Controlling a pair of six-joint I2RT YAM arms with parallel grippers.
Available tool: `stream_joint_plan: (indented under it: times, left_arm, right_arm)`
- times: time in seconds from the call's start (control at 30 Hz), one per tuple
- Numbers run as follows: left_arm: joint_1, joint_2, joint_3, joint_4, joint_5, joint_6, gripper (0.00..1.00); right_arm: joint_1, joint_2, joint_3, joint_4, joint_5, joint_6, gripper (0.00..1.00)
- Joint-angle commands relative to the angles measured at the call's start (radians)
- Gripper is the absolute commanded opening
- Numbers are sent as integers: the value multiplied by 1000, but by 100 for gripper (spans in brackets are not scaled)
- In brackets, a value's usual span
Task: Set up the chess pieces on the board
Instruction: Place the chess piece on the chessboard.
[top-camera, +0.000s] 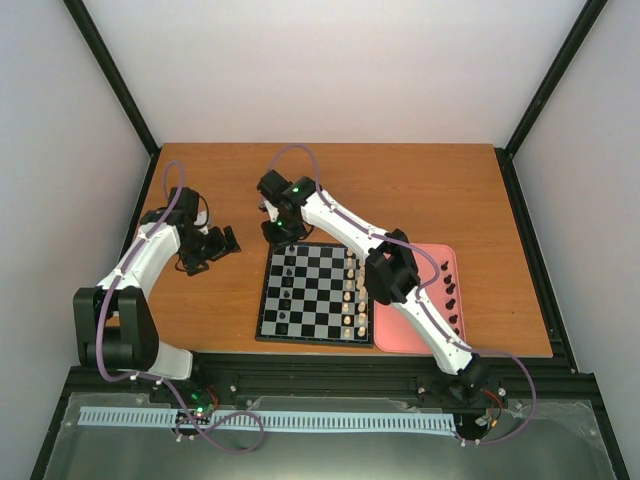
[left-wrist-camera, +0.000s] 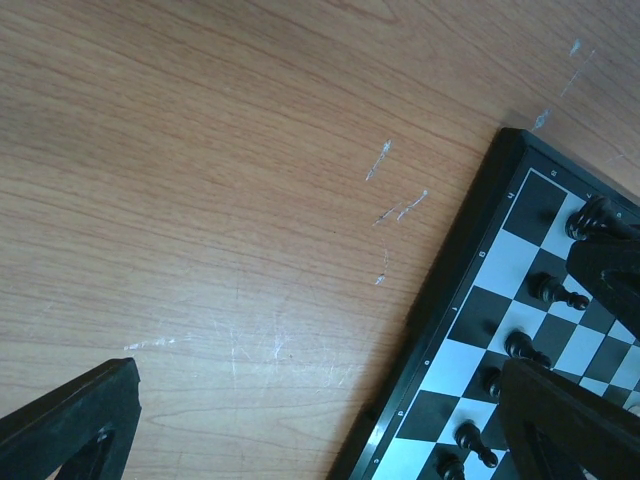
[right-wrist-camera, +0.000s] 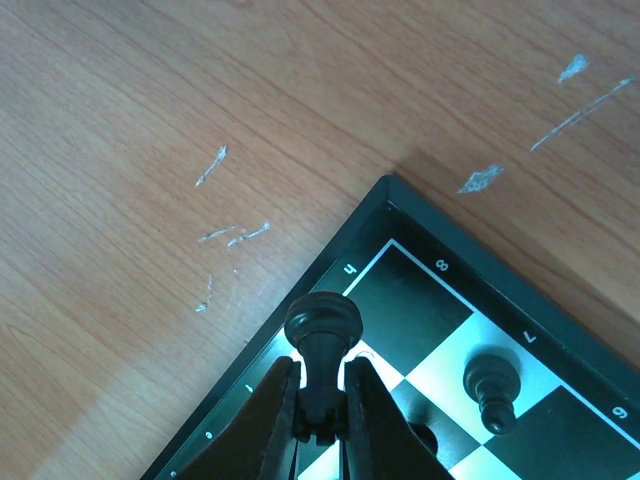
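Your right claw (right-wrist-camera: 322, 395) is grasping a black piece (right-wrist-camera: 322, 325) by its stem. The two fingers (right-wrist-camera: 280, 405) are pinching it just under its round head, and the piece is pointing upright between them. It is hanging over the edge squares of the board (right-wrist-camera: 420, 215), right next to a corner. You cannot tell whether its foot is touching a square, because the fingers are hiding it. Near it, a second black piece (right-wrist-camera: 492, 385) is standing on a pale square.

Seen from above, that claw is reaching to the board's far left corner, with its arm lying diagonally past the board's far edge. Other black pieces (top-camera: 283, 295) are standing along the left side of the board, and cream-white pieces (top-camera: 352, 295) are lining its right side. Just beside the board's right edge a pink tray (top-camera: 392, 340) is sitting, with several dark pieces (top-camera: 450, 295) on it.

Your left claw (top-camera: 218, 252) is hanging released, jaws spread wide and gripping nothing, over the wooden table (left-wrist-camera: 200, 200) to the left of the board. In its wrist view, one of its fingers (left-wrist-camera: 70, 430) is showing over bare wood, while the other is overlapping the board's near squares.
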Motion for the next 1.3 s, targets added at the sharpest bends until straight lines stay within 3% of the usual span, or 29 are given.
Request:
stream_joint_plan:
  times: [0.0,0.93,1.27]
  left_arm:
    - [9,-20,5,9,13,-14,100]
    - [8,15,11,28,38,-15,100]
    - [9,28,10,32,43,-15,100]
  right_arm:
    - [6,28,45,-27,40,-5,4]
    - [6,74,84,-30,118,-44,8]
    - [3,85,90,-27,118,-48,20]
